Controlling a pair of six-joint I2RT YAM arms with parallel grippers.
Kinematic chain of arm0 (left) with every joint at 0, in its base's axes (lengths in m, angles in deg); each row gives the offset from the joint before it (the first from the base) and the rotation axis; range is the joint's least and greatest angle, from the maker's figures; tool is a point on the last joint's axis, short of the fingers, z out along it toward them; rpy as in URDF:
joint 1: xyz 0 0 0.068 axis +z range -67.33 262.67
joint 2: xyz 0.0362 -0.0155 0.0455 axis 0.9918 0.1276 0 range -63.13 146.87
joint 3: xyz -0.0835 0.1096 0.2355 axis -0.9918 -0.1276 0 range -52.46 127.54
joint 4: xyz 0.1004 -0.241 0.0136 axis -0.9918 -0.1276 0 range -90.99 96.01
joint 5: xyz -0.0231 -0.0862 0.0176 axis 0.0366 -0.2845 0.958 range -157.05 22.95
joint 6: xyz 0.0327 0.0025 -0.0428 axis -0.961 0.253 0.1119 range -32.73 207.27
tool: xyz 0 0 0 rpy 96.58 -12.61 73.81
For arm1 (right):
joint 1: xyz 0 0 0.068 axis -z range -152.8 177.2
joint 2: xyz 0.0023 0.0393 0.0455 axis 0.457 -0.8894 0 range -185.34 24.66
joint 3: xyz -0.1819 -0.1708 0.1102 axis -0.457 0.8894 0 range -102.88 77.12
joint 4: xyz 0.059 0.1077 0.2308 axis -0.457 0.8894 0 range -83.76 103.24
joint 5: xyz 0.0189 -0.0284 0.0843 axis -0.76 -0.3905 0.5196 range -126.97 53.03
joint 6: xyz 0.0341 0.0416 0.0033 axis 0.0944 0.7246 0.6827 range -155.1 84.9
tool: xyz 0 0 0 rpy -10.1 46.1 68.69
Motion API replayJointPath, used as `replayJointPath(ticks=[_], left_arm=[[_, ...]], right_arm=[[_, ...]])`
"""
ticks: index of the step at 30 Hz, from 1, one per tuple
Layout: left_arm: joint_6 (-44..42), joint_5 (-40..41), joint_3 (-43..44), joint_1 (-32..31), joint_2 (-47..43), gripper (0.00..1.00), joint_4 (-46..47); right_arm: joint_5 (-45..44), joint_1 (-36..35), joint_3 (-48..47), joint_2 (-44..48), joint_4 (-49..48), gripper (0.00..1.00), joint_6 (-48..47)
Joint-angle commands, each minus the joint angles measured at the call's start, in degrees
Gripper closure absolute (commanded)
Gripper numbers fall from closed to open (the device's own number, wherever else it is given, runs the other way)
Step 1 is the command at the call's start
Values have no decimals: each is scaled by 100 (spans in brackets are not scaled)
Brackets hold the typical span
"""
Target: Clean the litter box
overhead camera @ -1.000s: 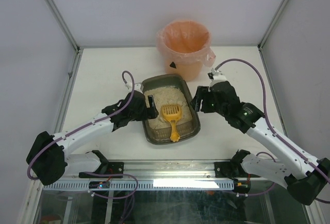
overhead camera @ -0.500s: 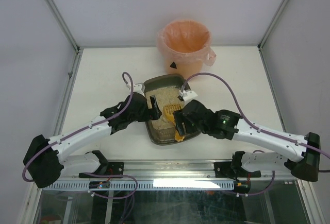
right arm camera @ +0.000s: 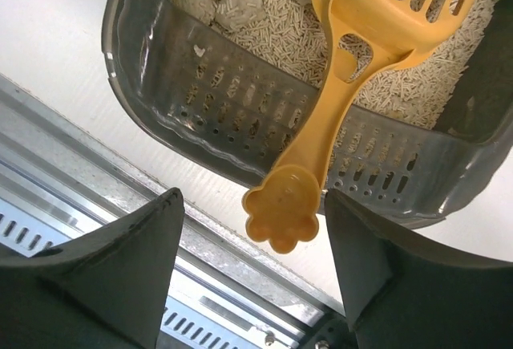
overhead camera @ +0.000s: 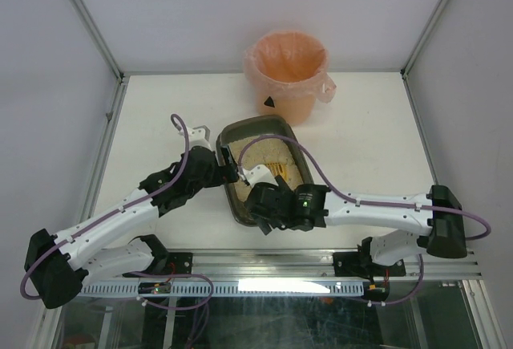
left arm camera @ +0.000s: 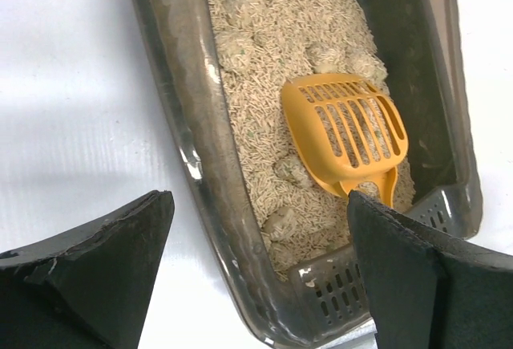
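Centrally on white table [overhead camera: 160, 116], shallow dark grey-brown rectangular litter box [overhead camera: 256, 122], left gripper [left arm camera: 258, 204] spread wide above its left wall, right gripper [right arm camera: 252, 200] spread either side of yellow slotted scoop [right arm camera: 337, 84] handle at near rim.

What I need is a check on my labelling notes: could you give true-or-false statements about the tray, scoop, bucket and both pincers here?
1. The yellow slotted plastic scoop lies in the dark grey rectangular litter tray, handle end past the near rim. True.
2. The right pincer is shut on the scoop's handle. False: its jaws stand open either side of the handle end.
3. The round orange bag-lined bucket stands beyond the tray's far end. True.
4. The left pincer grips the tray's rim. False: it is open, holding nothing.
5. The beige litter is smooth throughout. False: clumps show.
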Motion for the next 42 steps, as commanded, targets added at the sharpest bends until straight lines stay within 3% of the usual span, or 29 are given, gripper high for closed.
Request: replayJointPath(ticks=[1, 10, 19, 42], left_arm=[[0, 368, 111, -29, -171, 6, -78], [297, 1021, 171, -22, -438, 5, -569], [1056, 1740, 37, 36, -1248, 4, -1189], [1214, 1841, -17, 49, -1333, 3, -1271]], right_arm=[[-727, -245, -489, -270, 448, 26, -291], [-1428, -665, -806, -945, 1145, 28, -968], [-1565, -833, -747, -1059, 1015, 35, -1493], [-1449, -884, -400, -1303, 828, 45, -1857]])
